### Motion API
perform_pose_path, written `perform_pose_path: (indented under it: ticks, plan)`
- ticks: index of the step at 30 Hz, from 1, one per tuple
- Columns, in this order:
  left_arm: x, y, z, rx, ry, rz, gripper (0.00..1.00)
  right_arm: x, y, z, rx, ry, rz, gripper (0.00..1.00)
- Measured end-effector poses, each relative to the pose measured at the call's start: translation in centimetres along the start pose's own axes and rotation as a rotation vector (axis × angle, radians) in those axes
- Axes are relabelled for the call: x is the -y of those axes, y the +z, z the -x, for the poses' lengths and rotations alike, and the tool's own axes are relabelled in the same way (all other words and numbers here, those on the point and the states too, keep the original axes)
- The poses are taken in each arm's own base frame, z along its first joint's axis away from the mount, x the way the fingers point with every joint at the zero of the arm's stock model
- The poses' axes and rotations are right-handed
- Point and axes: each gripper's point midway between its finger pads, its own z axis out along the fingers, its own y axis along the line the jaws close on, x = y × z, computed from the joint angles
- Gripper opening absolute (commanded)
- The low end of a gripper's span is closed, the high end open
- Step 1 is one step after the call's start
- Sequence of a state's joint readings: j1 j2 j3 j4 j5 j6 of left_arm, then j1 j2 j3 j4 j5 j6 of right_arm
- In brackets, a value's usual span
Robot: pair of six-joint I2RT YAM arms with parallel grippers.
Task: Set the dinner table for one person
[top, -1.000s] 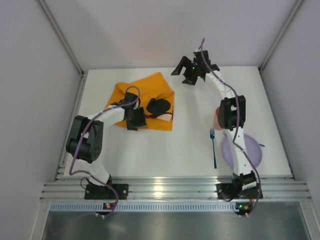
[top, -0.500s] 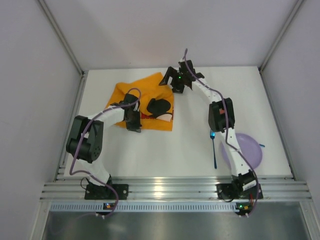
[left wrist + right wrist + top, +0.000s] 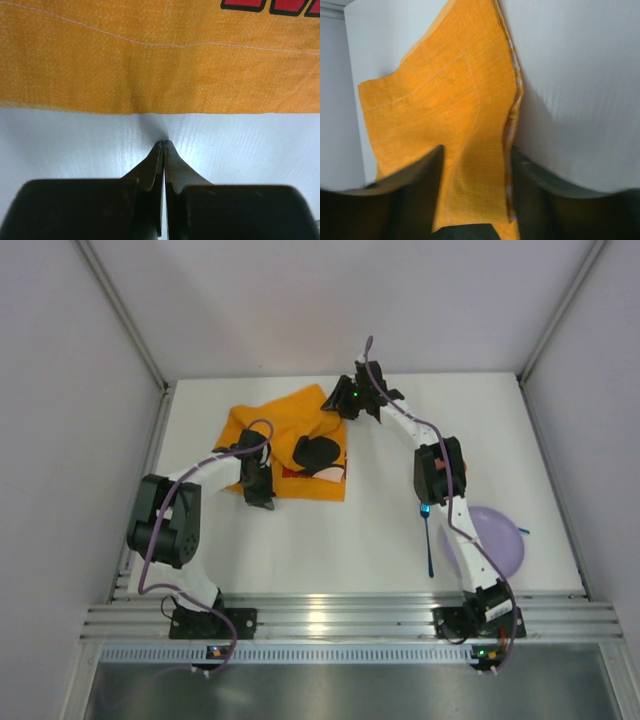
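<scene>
The right gripper (image 3: 338, 403) straddled the orange placemat's (image 3: 290, 425) upper corner, jaws spread. The left gripper (image 3: 164, 145), pressed together, was just short of its lower hem, probably to flatten it.

The overhead camera looks down from above the near edge over the whole bench (image 3: 380, 540), while both wrist cameras, low and close, face the orange placemat (image 3: 150, 60) it also shows.

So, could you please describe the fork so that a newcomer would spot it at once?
Start at the white table, near-right quarter. There sits a round purple plate; just left of it, on bare tabletop, lies the fork. It is long, thin and bright blue, unlike the broad plate.
</scene>
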State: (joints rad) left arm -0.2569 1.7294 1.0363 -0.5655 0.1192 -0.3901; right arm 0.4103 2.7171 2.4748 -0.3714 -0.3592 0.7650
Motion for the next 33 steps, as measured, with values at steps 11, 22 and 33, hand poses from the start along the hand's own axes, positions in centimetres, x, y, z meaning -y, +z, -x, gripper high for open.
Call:
perform_pose_path:
  ticks: [11, 22, 33]
  plan:
    - [-0.1, -0.8, 1.2, 0.023, 0.000, 0.030, 0.98, 0.3, 0.1, 0.8, 0.031, -0.020, 0.002, 0.00]
    - [-0.4, 0.7, 5.2, 0.090, -0.032, 0.118, 0.93, 7.4, -4.0, 1.1, -0.023, 0.052, -0.157, 0.00]
    - [0.8, 2.2, 9.2, 0.138, -0.028, 0.117, 0.33, 8.6, -10.2, 3.2, -0.005, 0.053, -0.213, 0.00]
